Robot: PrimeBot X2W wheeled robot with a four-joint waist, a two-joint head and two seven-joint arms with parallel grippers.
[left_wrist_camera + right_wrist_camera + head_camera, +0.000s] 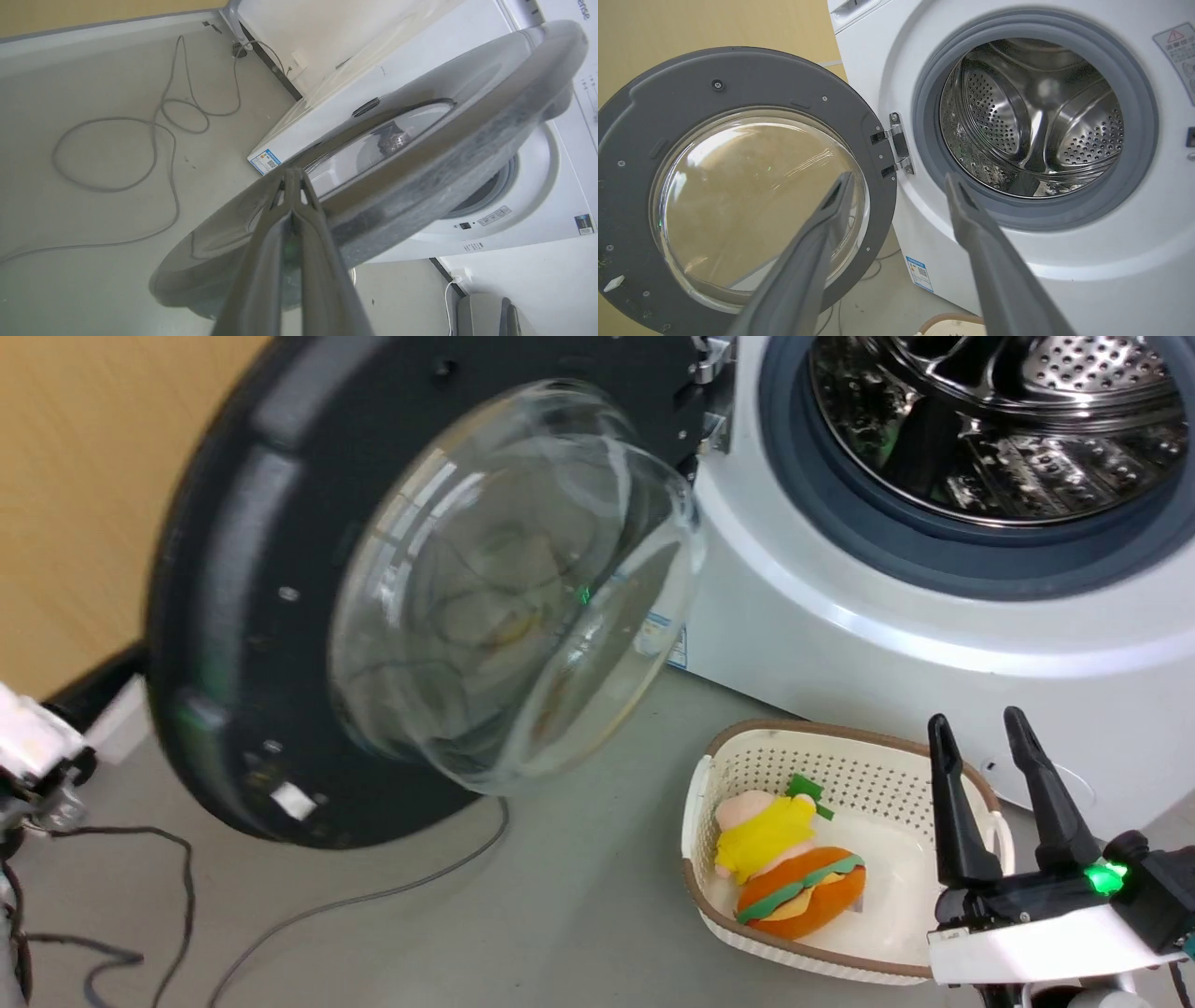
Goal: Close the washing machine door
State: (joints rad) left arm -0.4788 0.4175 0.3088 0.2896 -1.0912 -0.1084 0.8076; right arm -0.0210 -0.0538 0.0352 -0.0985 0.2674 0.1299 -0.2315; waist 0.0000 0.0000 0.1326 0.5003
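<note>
two grippers: left gripper (pixel 293 179) pressed together at the washing machine door (pixel 233 597); right gripper (pixel 976 721) spread, pointing up.

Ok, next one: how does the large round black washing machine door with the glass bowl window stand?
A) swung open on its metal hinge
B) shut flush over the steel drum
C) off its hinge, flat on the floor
A: the large round black door hangs aside on its metal hinge, leaving the perforated steel drum of the white washing machine uncovered.
</note>
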